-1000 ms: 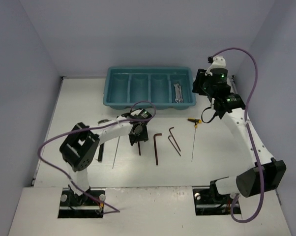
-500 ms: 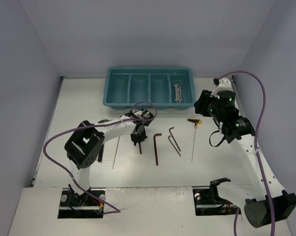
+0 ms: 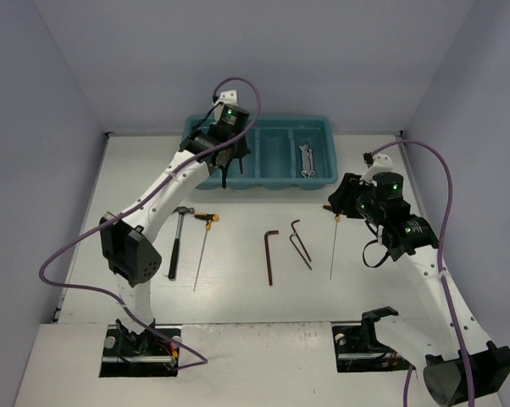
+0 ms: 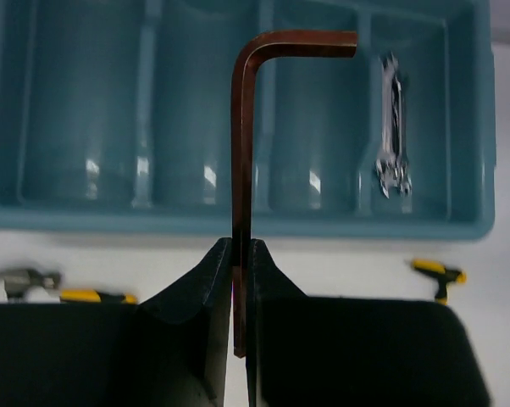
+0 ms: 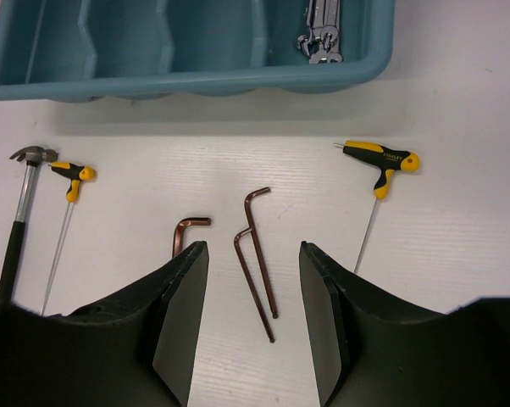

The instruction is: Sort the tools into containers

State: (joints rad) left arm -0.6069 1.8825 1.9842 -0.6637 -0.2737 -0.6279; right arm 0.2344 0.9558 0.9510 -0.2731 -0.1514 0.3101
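My left gripper [image 3: 227, 165] is shut on a reddish-brown L-shaped hex key [image 4: 242, 153] and holds it above the teal tray [image 3: 263, 182], near the divider of its middle compartments. Silver wrenches [image 3: 305, 160] lie in the rightmost compartment. My right gripper [image 3: 344, 202] is open and empty over the table, above the handle of the right T-handle driver [image 3: 333, 246]. In the right wrist view two thin hex keys [image 5: 259, 263] lie between its fingers, with a thicker hex key [image 5: 187, 227] to their left. The hammer [image 3: 175, 246] and the left driver [image 3: 202, 246] lie at the left.
The tray's three left compartments [image 4: 85, 110] show nothing inside. Walls close the table on the left, back and right. The arm bases stand at the near edge.
My left gripper has lifted a hex key off the table and carried it back over the tray. My right arm has drawn back from the tray's right end to above the right driver.
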